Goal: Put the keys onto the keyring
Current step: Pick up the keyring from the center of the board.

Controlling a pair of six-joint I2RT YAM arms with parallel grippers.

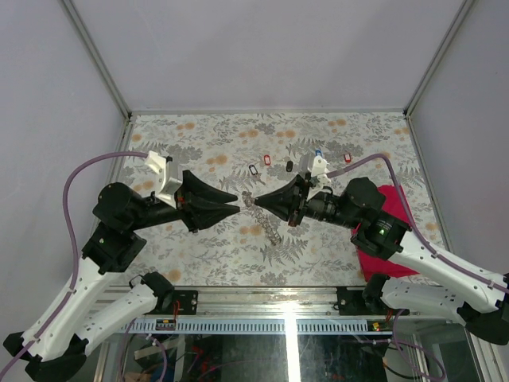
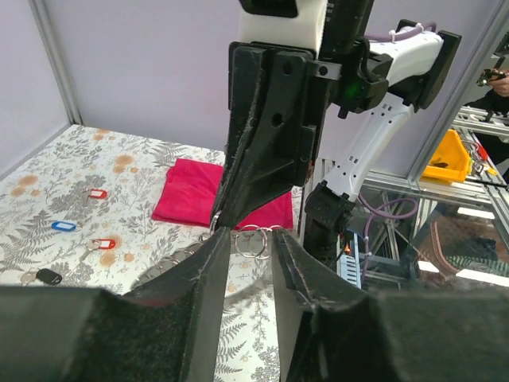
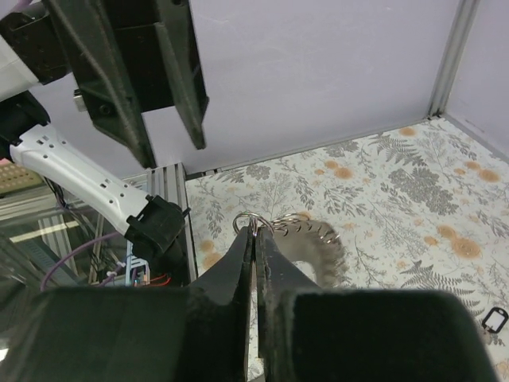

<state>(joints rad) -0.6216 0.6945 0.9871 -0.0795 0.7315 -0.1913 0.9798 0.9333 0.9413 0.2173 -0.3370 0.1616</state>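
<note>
The keyring [image 1: 269, 224], a floppy chain of small metal rings, hangs from my right gripper [image 1: 254, 200], which is shut on one end ring [image 3: 253, 220]; the remaining links [image 3: 318, 237] droop well above the floral table. My left gripper [image 1: 237, 208] faces it tip to tip. Its jaws stand open with a narrow gap, and a ring [image 2: 253, 241] sits just beyond the fingertips [image 2: 216, 243] without being clamped. Several keys lie on the far side of the table: black-and-white [image 1: 254, 169], red [image 1: 267, 160], black [image 1: 289, 165], blue [image 1: 318, 151] and another red [image 1: 347, 157].
A red cloth [image 1: 390, 231] lies on the table under the right arm. The table's front rail [image 1: 262, 301] runs along the near edge, with grey walls on the other three sides.
</note>
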